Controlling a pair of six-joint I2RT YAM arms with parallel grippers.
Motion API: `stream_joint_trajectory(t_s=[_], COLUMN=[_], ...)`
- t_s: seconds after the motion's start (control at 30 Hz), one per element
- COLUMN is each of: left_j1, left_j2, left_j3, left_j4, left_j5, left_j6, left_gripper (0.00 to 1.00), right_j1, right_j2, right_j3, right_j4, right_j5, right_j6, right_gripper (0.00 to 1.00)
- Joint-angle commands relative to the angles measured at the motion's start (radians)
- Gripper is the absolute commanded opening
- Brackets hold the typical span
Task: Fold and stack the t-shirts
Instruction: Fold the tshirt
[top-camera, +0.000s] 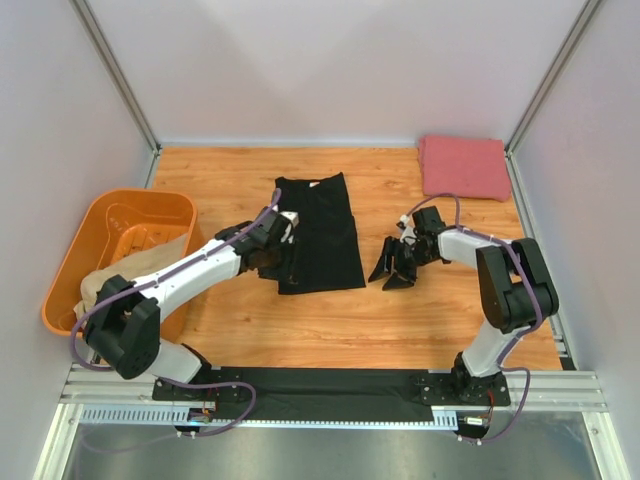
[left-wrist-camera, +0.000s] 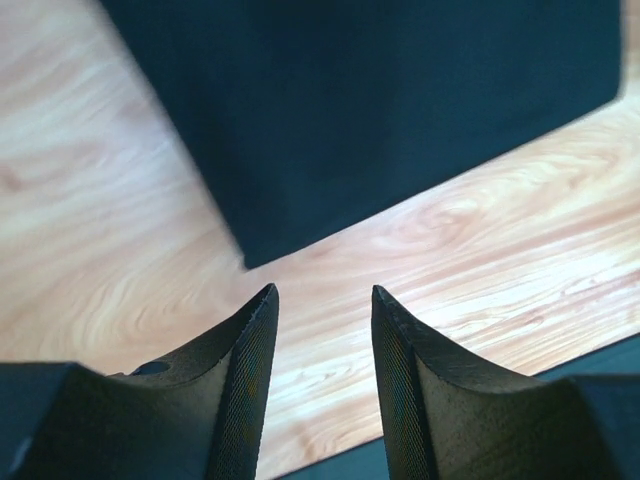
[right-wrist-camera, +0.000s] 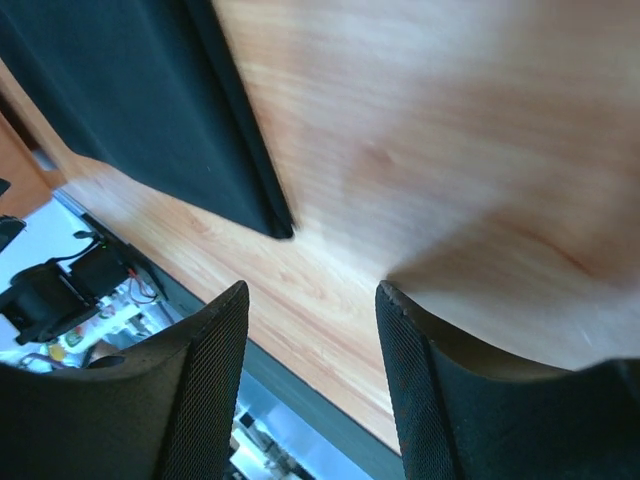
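A black t-shirt (top-camera: 318, 232) lies folded into a long rectangle in the middle of the table, a small white label at its neck. A pinkish-red t-shirt (top-camera: 463, 167) lies folded at the back right corner. A tan t-shirt (top-camera: 130, 268) sits bunched in the orange tub (top-camera: 110, 225). My left gripper (top-camera: 276, 262) hovers at the black shirt's near left edge, open and empty. In the left wrist view its corner (left-wrist-camera: 380, 110) lies just beyond my left gripper (left-wrist-camera: 322, 295). My right gripper (top-camera: 392, 278) stands open and empty right of the shirt. The right wrist view has that shirt (right-wrist-camera: 130, 110) at upper left, apart from my right gripper (right-wrist-camera: 312, 290).
The tub stands at the table's left edge beside the left arm. White walls close in the left, back and right sides. A black strip (top-camera: 330, 385) and metal rail run along the near edge between the arm bases.
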Motion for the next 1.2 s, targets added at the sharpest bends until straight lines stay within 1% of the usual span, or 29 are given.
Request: stream_joint_trajectory(t_s=[0.0, 0.13, 0.2, 0.3, 0.4, 0.53, 0.73, 0.8, 0.97, 1.1, 1.17], left_j1=[0.058, 0.135, 0.189, 0.253, 0.284, 0.293, 0.301, 0.304, 0.313, 0.327, 0.335], left_j2=[-0.069, -0.104, -0.111, -0.085, -0.037, 0.006, 0.037, 0.041, 0.049, 0.058, 0.066], left_j3=[-0.06, -0.107, -0.139, -0.165, -0.161, -0.143, -0.129, -0.129, -0.127, -0.123, -0.118], left_j4=[-0.024, -0.015, 0.012, 0.052, 0.071, 0.081, 0.088, 0.088, 0.107, 0.127, 0.137], left_j5=[0.088, 0.094, 0.123, 0.185, 0.222, 0.234, 0.202, 0.179, 0.182, 0.205, 0.22], left_j6=[-0.089, -0.075, -0.063, -0.041, -0.021, -0.006, -0.007, -0.007, -0.003, -0.009, -0.004], left_gripper=[0.5, 0.5, 0.5, 0.5, 0.5, 0.51, 0.51, 0.51, 0.52, 0.52, 0.54], right_j1=[0.05, 0.083, 0.099, 0.125, 0.145, 0.17, 0.188, 0.19, 0.19, 0.19, 0.19], right_j2=[0.042, 0.09, 0.104, 0.135, 0.142, 0.147, 0.182, 0.193, 0.19, 0.17, 0.17], right_j3=[0.107, 0.182, 0.211, 0.239, 0.228, 0.202, 0.19, 0.19, 0.173, 0.176, 0.19], right_j4=[0.017, -0.006, -0.037, -0.066, -0.06, -0.057, -0.017, 0.006, 0.058, 0.035, -0.001], right_j5=[0.06, 0.111, 0.151, 0.166, 0.18, 0.189, 0.185, 0.198, 0.226, 0.295, 0.326], right_j6=[-0.043, -0.065, -0.082, -0.114, -0.12, -0.109, -0.093, -0.068, -0.01, -0.01, -0.051], right_gripper=[0.55, 0.54, 0.53, 0.51, 0.5, 0.49, 0.48, 0.46, 0.45, 0.47, 0.48])
